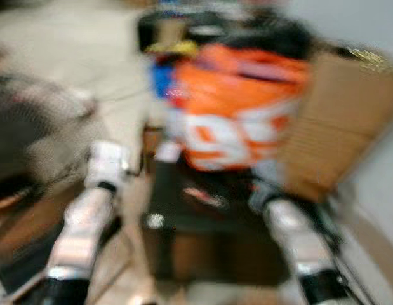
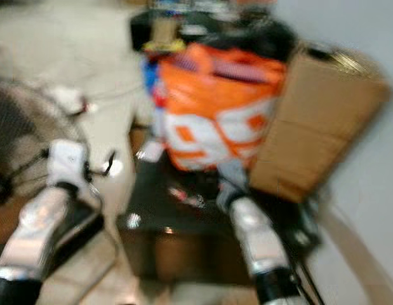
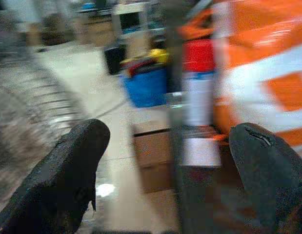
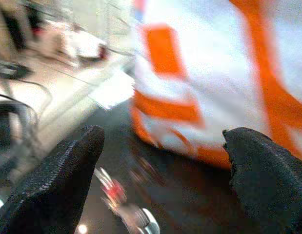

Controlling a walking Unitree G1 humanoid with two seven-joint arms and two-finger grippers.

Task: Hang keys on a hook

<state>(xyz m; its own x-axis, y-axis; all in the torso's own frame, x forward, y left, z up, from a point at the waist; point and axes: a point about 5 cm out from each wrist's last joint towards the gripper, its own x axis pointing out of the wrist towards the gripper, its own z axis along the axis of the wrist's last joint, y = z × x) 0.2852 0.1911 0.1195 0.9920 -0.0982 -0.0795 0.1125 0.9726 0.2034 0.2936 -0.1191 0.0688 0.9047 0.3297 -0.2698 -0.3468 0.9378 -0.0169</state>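
— Biggest thing ahead?
— Orange-and-white bag [image 1: 237, 114], standing on the far part of a dark low table [image 1: 202, 248]. Blurred all over, so no finer detail.
— To the right of it?
— Brown cardboard box [image 1: 336, 121], tilted, leaning against the bag's right side, near a pale wall.
— And left?
— Round wire fan guard [image 2: 18, 140] on the left, over a pale floor [image 1: 75, 57]. Farther back, a blue bin [image 3: 148, 85] with yellow and red things on top.
— Arms?
— Both raised toward the table. Left gripper [image 3: 165, 161] by the table's near left edge, fingers [image 3: 68, 175] spread wide, holding nothing. Right gripper [image 4: 163, 170] over the dark tabletop just near the bag, fingers [image 4: 265, 170] likewise wide apart and empty.
— Keys?
— Small red and silver smear [image 4: 124, 202] lying on the tabletop between the right gripper's fingers, possibly the keys; too blurred to be sure. Same reddish smear [image 1: 202, 196] in the head view, in front of the bag.
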